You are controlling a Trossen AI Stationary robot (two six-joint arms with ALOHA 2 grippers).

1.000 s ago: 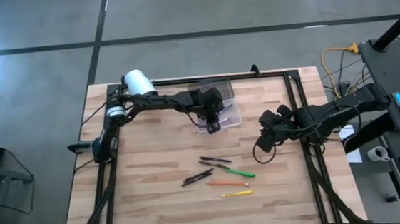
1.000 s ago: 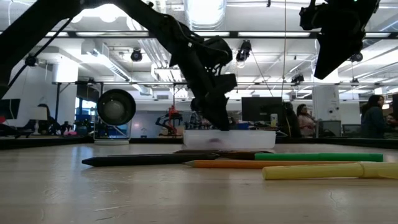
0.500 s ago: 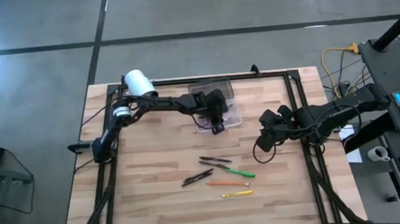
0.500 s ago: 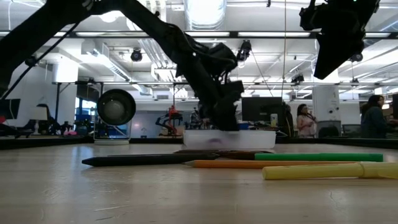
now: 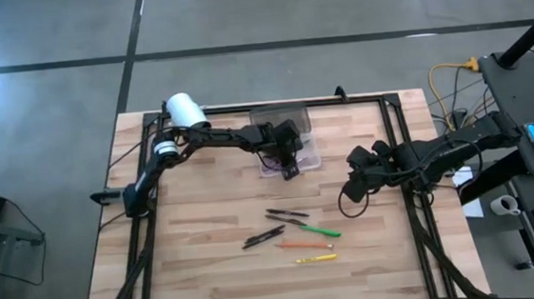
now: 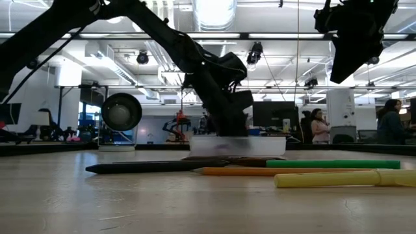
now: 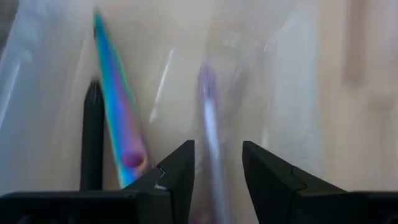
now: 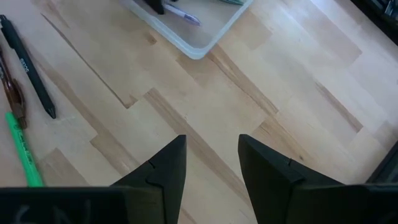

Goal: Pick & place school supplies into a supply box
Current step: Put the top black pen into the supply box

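Since a second ago the left arm has lowered its gripper slightly into the supply box (image 5: 289,146) while the right arm has kept its place. From above, the left gripper (image 5: 289,170) hangs at the box's near edge, with the grey lid behind it thrown open, presumably so items can drop in from the top; the loose supplies lie on the wooden table (image 5: 199,260) well in front of that gripper: dark pens, a green pen (image 5: 319,229), an orange pencil (image 5: 301,246) and a yellow one (image 5: 316,258). The right gripper (image 5: 350,197) waits apart to the side, between box and pens. At table height, the left arm bends down so its gripper (image 6: 233,130) sits just inside the translucent box (image 6: 238,145), the black pen (image 6: 146,167), orange pencil, green pen (image 6: 333,164) and yellow pencil (image 6: 343,177) lying nearer the camera. The left wrist camera looks straight into the box: beyond the parted, empty fingers (image 7: 178,171) lie a black pen (image 7: 92,146), an iridescent piece (image 7: 118,118) and a purple-and-white pen (image 7: 210,124), apparently just deposited. The right wrist camera shows its own fingers (image 8: 164,171) apart and holding nothing, with the box corner (image 8: 194,50) ahead and a black pen (image 8: 28,67) and green pen (image 8: 23,155) off to one side.
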